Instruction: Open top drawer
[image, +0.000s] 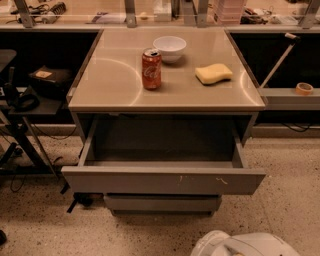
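Findings, all placed against the top drawer (162, 180).

1. The top drawer stands pulled well out from under the worktop (110, 85). Its wide grey front faces the camera, and small white scuffs show right of centre on it. The inside is in shadow; I see nothing lying in it.

2. Directly below the top drawer, set further back, is a narrower grey drawer front (162, 202), which sits shut.

3. On the worktop above the top drawer:
   - a red drink can (151, 69), upright, above the drawer's middle;
   - a white bowl (169, 48) just behind the can, close to it;
   - a yellow sponge (213, 74), lying flat above the drawer's right half, well apart from the can.

4. To the right of the top drawer and higher up, a roll of tape (303, 88) rests on a side shelf.

5. My gripper (240, 245) is below the top drawer, right of its centre, at the bottom edge of the view and apart from the drawer front. Only a rounded white housing shows there. I cannot tell whether it is spread or closed.
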